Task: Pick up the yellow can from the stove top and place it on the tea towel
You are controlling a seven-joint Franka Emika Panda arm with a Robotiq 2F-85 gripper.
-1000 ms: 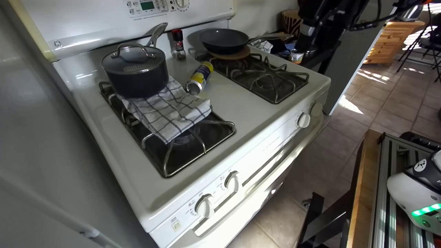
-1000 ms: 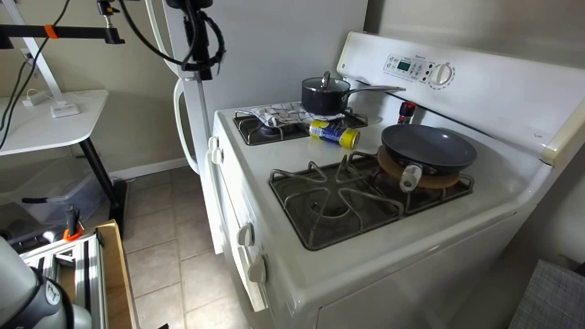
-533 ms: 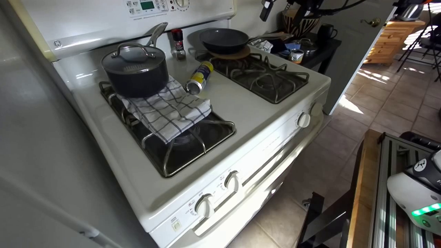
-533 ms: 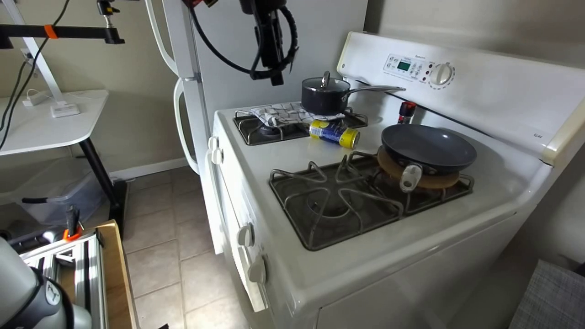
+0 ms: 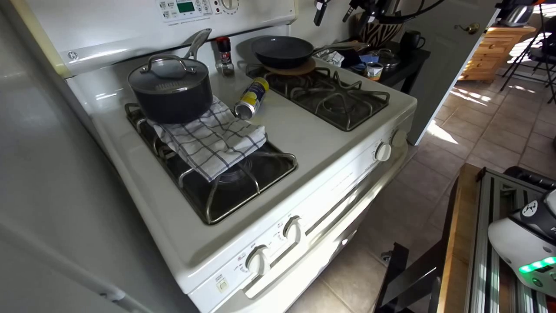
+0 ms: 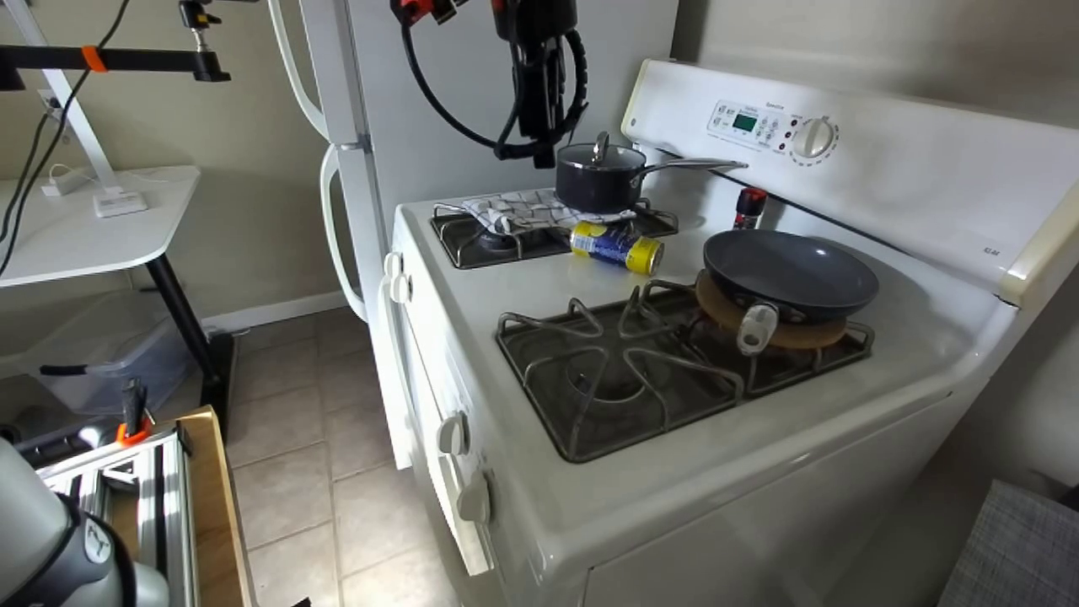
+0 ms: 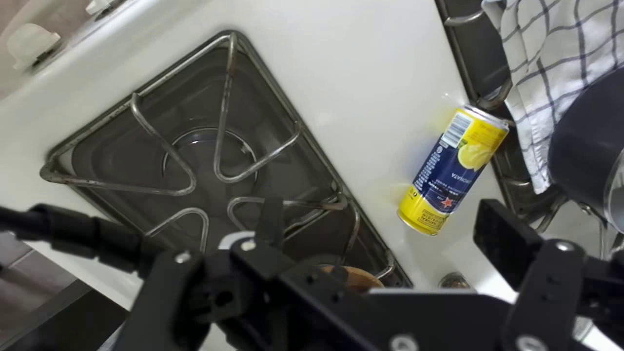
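The yellow can (image 7: 451, 170) lies on its side on the white stove top, in the strip between the grates (image 5: 344, 92), set in from the front edge with the knobs (image 5: 258, 261) and the back edge under the control panel (image 6: 767, 128). One silvery end is just beside the tea towel (image 5: 213, 139), which lies over the grate by the stove's refrigerator (image 6: 624, 67) edge. A dark lidded pot (image 5: 171, 95) stands partly on that cloth, toward the back corner. The hand (image 7: 380, 202) is spread wide, holds nothing and hangs above the stove. A red-capped jar (image 5: 225, 56) stands near the back edge; a frying pan (image 6: 791, 274) fills the other back corner.
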